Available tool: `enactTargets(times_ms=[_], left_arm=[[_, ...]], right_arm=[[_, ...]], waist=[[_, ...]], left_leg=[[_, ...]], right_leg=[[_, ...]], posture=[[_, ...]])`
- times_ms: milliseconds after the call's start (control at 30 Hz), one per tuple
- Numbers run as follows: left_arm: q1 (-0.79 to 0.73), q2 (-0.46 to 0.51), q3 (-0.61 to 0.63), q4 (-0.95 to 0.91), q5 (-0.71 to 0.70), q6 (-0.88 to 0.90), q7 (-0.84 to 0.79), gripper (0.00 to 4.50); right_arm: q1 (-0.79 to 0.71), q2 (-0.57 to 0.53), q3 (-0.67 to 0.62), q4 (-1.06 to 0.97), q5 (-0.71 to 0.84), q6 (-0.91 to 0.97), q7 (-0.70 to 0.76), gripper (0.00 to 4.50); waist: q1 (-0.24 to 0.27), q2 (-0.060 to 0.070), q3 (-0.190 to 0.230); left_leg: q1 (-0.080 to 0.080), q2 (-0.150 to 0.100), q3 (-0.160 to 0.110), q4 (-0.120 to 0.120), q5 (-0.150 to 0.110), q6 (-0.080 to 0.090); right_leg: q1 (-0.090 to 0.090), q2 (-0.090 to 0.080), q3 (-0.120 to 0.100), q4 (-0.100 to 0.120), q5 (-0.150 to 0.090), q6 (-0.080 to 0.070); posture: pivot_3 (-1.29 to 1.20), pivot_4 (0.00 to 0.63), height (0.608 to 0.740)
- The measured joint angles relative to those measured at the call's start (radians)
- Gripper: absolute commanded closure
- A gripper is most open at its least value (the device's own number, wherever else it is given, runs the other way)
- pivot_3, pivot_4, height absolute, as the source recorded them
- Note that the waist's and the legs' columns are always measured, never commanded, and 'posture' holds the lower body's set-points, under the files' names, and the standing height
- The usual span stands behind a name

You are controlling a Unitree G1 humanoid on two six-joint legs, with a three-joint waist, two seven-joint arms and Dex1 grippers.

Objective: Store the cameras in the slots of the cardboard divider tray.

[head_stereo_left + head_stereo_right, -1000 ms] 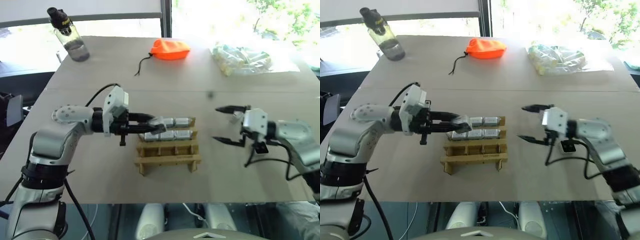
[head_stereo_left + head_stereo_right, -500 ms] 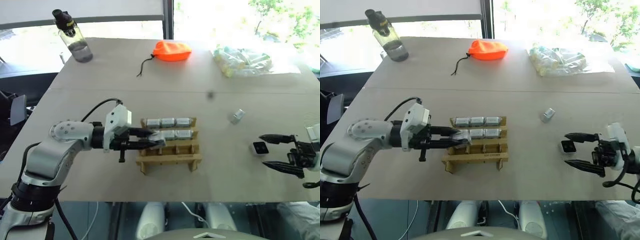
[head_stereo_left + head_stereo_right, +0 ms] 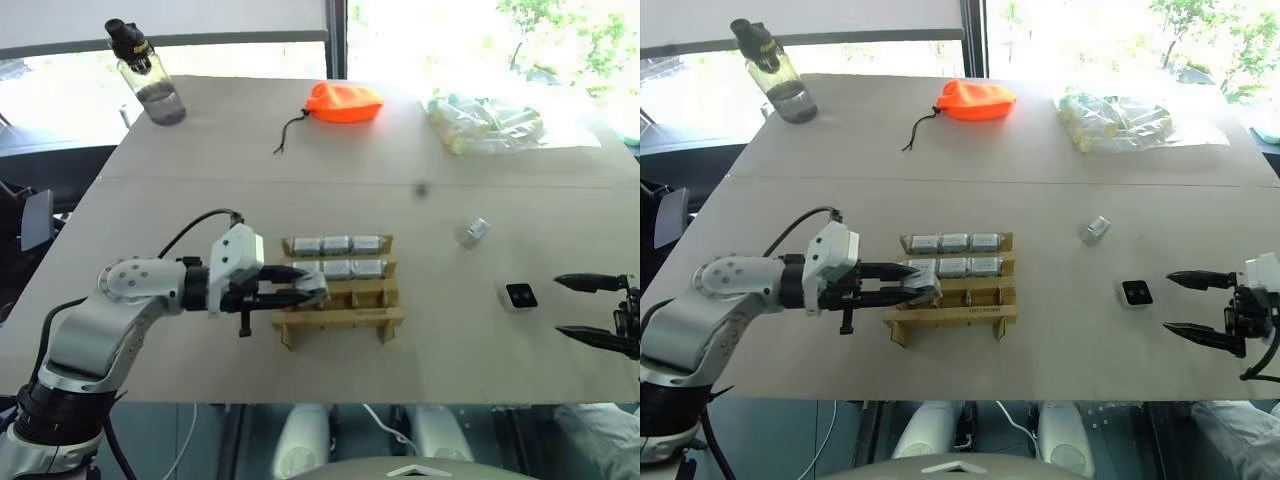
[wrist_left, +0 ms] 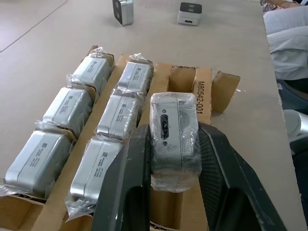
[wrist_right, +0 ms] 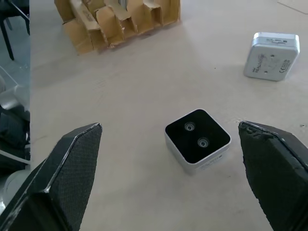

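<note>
The cardboard divider tray [image 3: 345,318] stands mid-table. Its back and middle rows hold wrapped silver cameras [image 4: 67,103]. My left gripper [image 3: 310,291] is shut on another wrapped camera [image 4: 174,132] and holds it level over the left end of the front row. Two loose cameras lie on the table to the right of the tray. One is silver [image 3: 474,232]; the other shows a black two-lens face [image 3: 520,296]. My right gripper [image 3: 558,305] stands wide open at the table's right edge, its fingertips [image 5: 77,144] just short of the black-faced camera [image 5: 197,140].
At the table's far side stand a water bottle [image 3: 150,75], an orange pouch [image 3: 342,100] with a black cord, and a clear bag [image 3: 485,118] of pale items. The table's front edge runs close below the tray.
My right gripper swung far right, away from the tray, uncovering the two loose cameras. My left gripper drew the held camera back and down from the middle row toward the front row.
</note>
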Motion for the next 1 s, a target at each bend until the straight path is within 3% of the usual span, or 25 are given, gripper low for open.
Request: enactTargets(times_ms=[267, 1000], left_arm=[[0.009, 0.007, 0.0, 0.032, 0.012, -0.043, -0.025, 3.74], [0.006, 0.03, -0.018, 0.114, 0.06, -0.12, -0.1, 3.74]], right_arm=[[-0.019, 0.034, -0.045, -0.042, 0.106, 0.121, 0.007, 0.0], [0.086, 0.016, -0.097, -0.161, 0.148, 0.157, 0.01, 0.0]], waist=[[0.002, 0.0, 0.0], [0.001, 0.0, 0.0]], left_leg=[[0.0, 0.0, 0.0, 0.0, 0.0, 0.0], [0.0, 0.0, 0.0, 0.0, 0.0, 0.0]], right_leg=[[0.0, 0.0, -0.001, 0.0, 0.0, 0.0], [0.0, 0.0, -0.001, 0.0, 0.0, 0.0]], posture=[[0.0, 0.15, 0.726], [0.0, 0.15, 0.726]])
